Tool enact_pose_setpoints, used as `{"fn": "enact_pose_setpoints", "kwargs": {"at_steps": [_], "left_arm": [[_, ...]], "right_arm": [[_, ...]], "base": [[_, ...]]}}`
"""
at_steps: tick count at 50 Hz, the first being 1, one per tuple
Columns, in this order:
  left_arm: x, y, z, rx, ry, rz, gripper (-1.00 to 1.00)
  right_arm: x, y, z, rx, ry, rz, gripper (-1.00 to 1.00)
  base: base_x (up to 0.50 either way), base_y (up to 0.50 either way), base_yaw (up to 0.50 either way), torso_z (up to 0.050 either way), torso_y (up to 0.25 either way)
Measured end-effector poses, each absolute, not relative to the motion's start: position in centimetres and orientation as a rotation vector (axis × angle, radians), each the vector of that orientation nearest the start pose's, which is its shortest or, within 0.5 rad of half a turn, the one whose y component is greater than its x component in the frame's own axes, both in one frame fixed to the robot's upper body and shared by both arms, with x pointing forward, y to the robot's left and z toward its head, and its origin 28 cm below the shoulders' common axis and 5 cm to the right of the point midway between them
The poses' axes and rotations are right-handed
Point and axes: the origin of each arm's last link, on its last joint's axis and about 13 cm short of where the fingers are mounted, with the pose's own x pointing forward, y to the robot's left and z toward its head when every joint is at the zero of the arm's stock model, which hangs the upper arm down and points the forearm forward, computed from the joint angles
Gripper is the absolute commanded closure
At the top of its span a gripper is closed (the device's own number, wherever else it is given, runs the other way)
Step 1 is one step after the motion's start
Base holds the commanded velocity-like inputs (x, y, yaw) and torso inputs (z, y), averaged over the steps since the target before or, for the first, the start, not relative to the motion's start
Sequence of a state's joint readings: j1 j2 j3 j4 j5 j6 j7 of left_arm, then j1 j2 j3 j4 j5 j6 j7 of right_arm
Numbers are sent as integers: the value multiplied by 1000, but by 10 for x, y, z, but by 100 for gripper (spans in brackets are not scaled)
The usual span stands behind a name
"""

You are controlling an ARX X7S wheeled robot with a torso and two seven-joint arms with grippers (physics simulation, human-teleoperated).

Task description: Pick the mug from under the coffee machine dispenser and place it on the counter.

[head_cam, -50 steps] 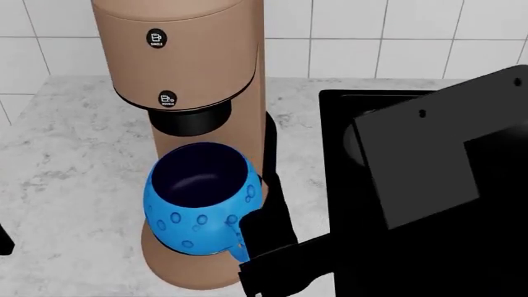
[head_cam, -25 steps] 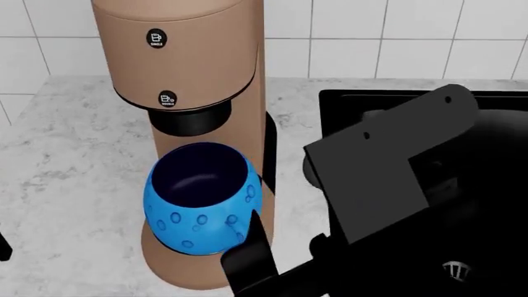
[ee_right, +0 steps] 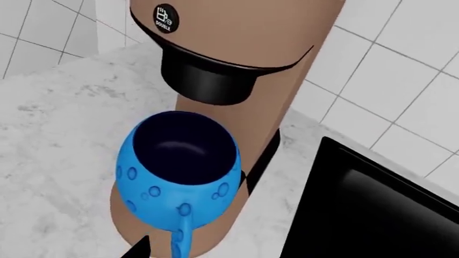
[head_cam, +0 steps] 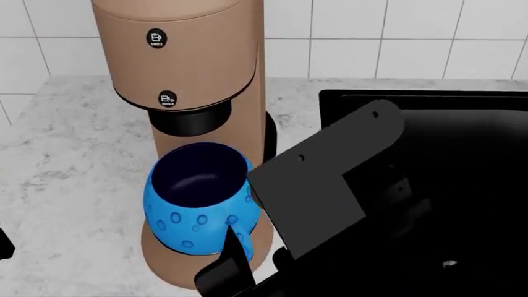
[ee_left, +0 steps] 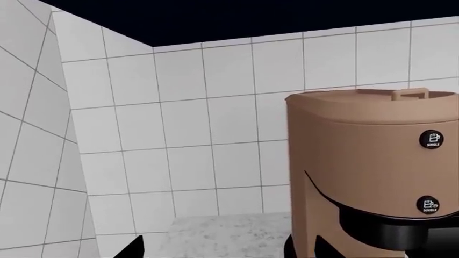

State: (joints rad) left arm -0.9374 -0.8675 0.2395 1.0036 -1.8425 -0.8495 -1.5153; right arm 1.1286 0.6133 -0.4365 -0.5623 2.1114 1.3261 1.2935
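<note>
The bright blue mug with darker ring spots stands on the base of the tan coffee machine dispenser, right under its black spout. The mug's handle points toward my right gripper, which is open close in front of it. One fingertip shows beside the handle; the other is lost against the black sink. In the head view the right gripper and its black arm cover the mug's right side. My left gripper is open over the counter, left of the machine.
White-grey marbled counter stretches left of the machine. A black sink basin lies directly to the right of it. White tiled wall rises behind. The left gripper barely shows at the head view's left edge.
My right arm has swung left from over the sink toward the mug, its finger now by the handle. The mug and the left arm have not moved.
</note>
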Motion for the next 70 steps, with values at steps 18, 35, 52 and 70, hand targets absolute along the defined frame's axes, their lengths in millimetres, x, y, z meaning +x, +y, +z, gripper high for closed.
{"fn": "enact_pose_setpoints", "kwargs": {"at_steps": [18, 35, 52, 70], "left_arm": [[136, 217, 269, 93, -177, 50, -100], [135, 217, 267, 93, -174, 49, -100], [135, 217, 266, 92, -171, 52, -100], [136, 216, 266, 86, -171, 52, -100]], "right_arm": [[192, -87, 261, -364, 283, 472, -100], [202, -84, 247, -368, 316, 478, -100], [212, -81, 233, -370, 335, 485, -100], [225, -82, 220, -358, 346, 485, -100]], "base": [[0, 0, 0, 0, 0], [0, 0, 0, 0, 0], [0, 0, 0, 0, 0], [0, 0, 0, 0, 0]]}}
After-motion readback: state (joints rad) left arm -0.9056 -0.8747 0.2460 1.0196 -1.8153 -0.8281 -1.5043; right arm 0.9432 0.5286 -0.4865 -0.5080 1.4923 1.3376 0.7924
